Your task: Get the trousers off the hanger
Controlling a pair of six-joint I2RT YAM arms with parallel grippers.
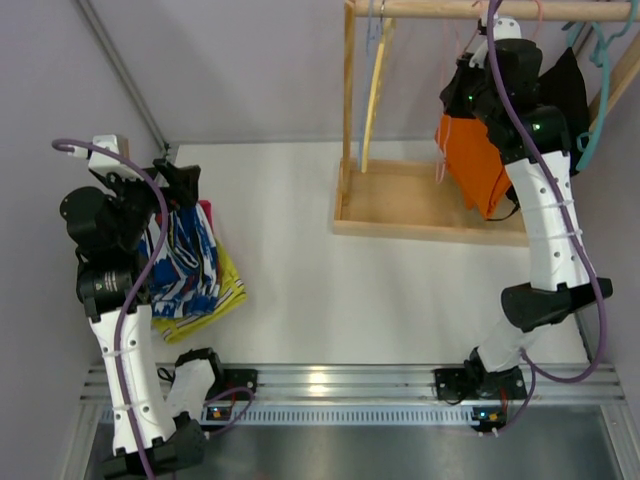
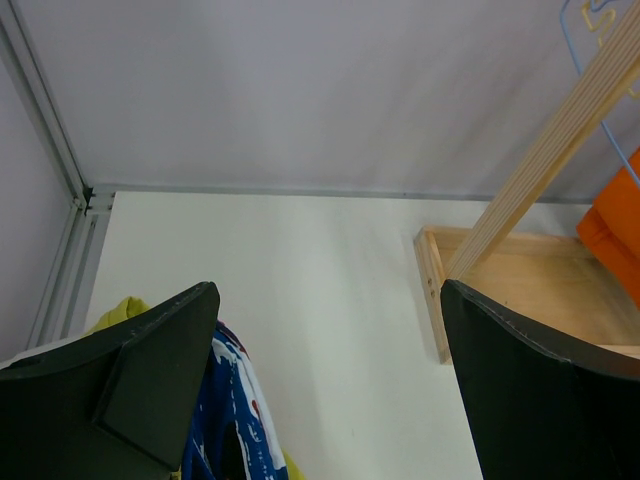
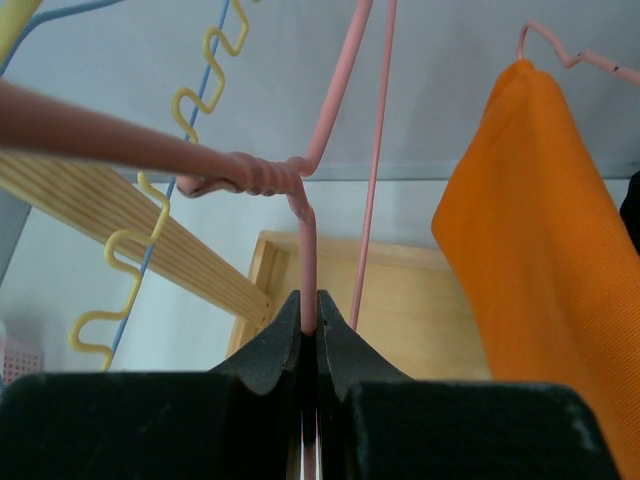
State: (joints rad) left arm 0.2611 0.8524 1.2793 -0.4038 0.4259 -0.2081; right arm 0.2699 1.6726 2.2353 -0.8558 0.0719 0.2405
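The orange trousers point(image 1: 475, 165) hang from a pink wire hanger point(image 3: 305, 250) under the wooden rail point(image 1: 450, 8) at the back right. They also show at the right of the right wrist view point(image 3: 540, 230). My right gripper point(image 3: 309, 315) is shut on the pink hanger's wire just below its twisted neck. In the top view it is up beside the trousers point(image 1: 468, 80). My left gripper point(image 2: 328, 287) is open and empty, held over a clothes pile point(image 1: 190, 265) at the far left point(image 1: 185, 180).
The wooden rack's tray base point(image 1: 400, 200) sits on the white table. A yellow hanger point(image 1: 375, 90), a teal hanger point(image 1: 598, 60) and a black garment point(image 1: 570, 90) hang on the rail. The blue, white and yellow clothes pile point(image 2: 235, 400) lies under the left gripper.
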